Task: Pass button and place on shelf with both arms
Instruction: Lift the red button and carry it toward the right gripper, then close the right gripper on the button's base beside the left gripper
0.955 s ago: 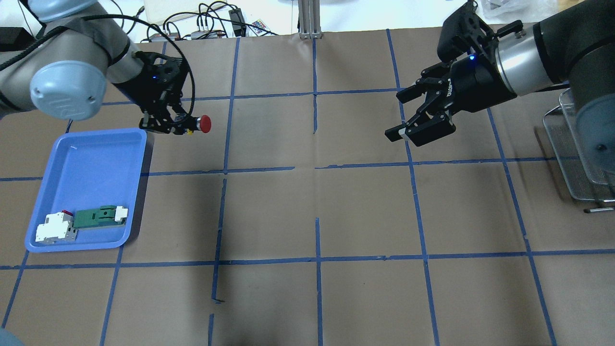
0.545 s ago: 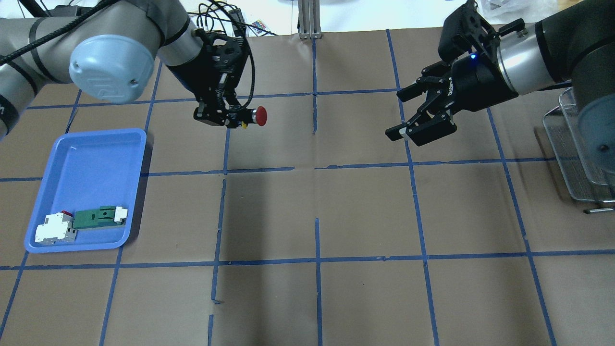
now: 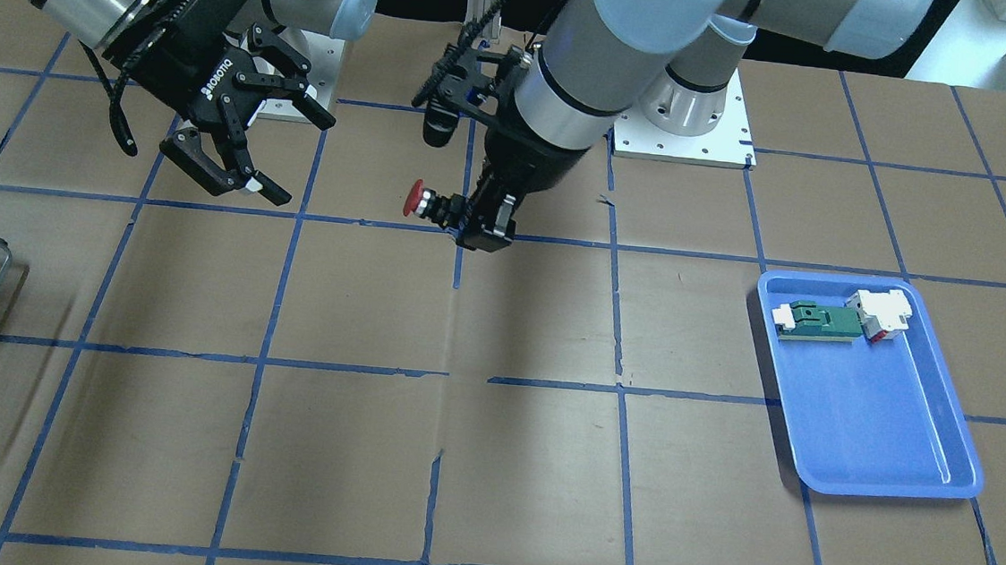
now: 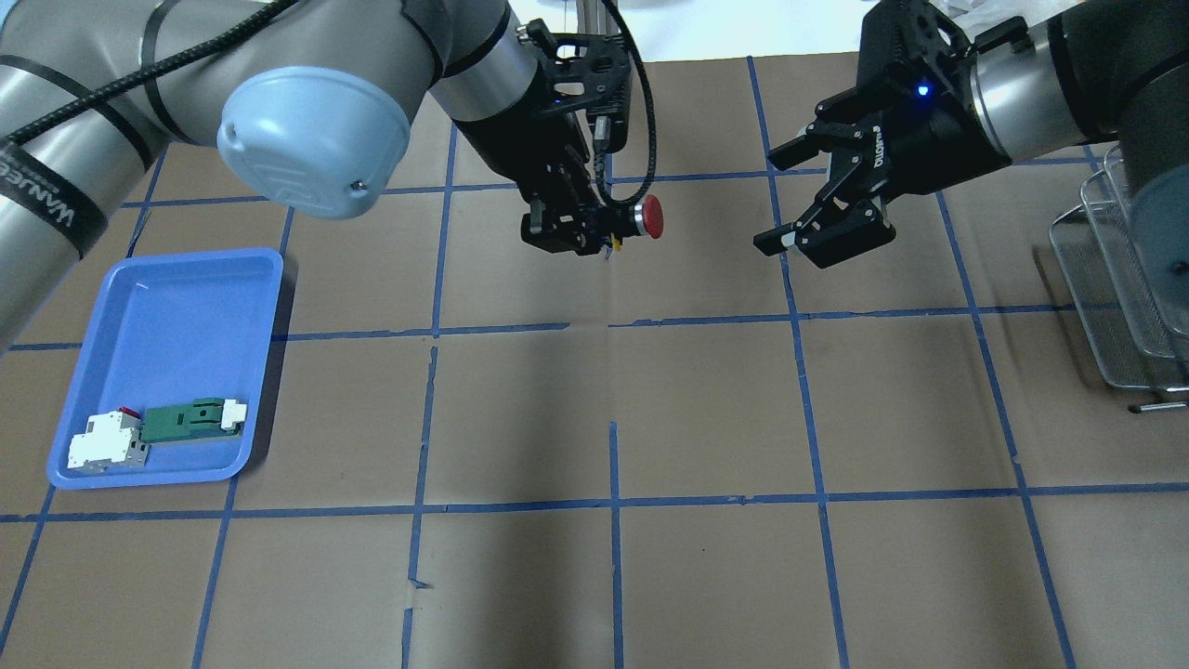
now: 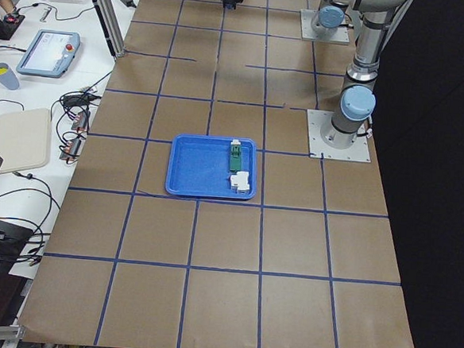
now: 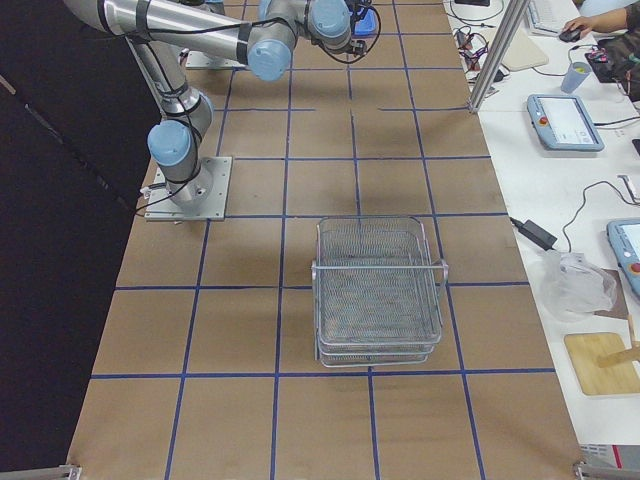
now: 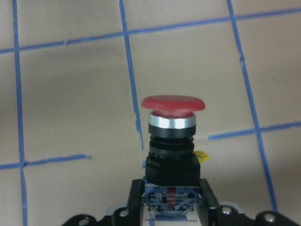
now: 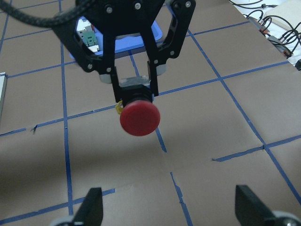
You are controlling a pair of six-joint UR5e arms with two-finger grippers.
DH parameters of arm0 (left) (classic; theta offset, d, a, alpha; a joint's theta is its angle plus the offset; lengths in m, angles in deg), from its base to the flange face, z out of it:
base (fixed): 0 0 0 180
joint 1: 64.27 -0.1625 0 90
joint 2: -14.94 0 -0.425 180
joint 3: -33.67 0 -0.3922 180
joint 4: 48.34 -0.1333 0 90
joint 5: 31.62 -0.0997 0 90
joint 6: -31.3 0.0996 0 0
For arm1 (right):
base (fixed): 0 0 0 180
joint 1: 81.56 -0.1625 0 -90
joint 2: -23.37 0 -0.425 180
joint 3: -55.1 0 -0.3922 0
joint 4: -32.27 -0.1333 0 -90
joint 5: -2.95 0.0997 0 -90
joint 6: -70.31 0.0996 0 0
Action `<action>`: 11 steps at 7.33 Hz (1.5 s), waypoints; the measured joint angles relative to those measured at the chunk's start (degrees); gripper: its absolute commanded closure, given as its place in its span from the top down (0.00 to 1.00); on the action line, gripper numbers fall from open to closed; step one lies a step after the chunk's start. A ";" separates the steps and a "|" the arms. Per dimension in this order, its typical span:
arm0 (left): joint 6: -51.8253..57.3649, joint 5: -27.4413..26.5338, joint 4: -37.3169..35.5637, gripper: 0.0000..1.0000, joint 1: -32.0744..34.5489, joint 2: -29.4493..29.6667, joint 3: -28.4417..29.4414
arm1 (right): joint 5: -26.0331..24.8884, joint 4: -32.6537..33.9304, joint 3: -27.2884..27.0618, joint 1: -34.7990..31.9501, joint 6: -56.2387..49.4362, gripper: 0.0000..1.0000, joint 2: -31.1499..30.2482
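left gripper [image 4: 594,232] moved closer to right gripper [image 4: 766,204], clamped on button [image 4: 647,216], red cap facing right gripper's wide-spread jaws, not touching

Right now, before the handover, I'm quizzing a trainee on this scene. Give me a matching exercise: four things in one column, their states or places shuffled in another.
Things:
1. button
2. right gripper
3. blue tray
4. wire rack

States or places:
A. open, nothing in it
B. stands on the table at the robot's right
C. clamped in the left gripper, off the table
D. holds the green block

Pairs: 1-C, 2-A, 3-D, 4-B
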 measured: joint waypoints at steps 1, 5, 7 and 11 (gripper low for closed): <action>-3.54 0.84 -0.13 0.00 1.46 -0.52 0.05 | 0.93 -0.33 1.27 0.15 0.45 1.00 0.45; -9.25 3.76 -0.99 0.00 2.04 -0.96 0.15 | 1.84 -4.67 1.83 0.20 1.30 1.00 0.60; -9.53 3.87 -1.10 0.00 1.99 -1.27 0.17 | 1.88 -5.74 1.73 -0.14 0.64 1.00 0.02; -9.58 4.00 -1.11 0.00 1.84 -2.38 0.15 | 2.24 -5.64 1.60 -1.58 -4.20 1.00 -1.24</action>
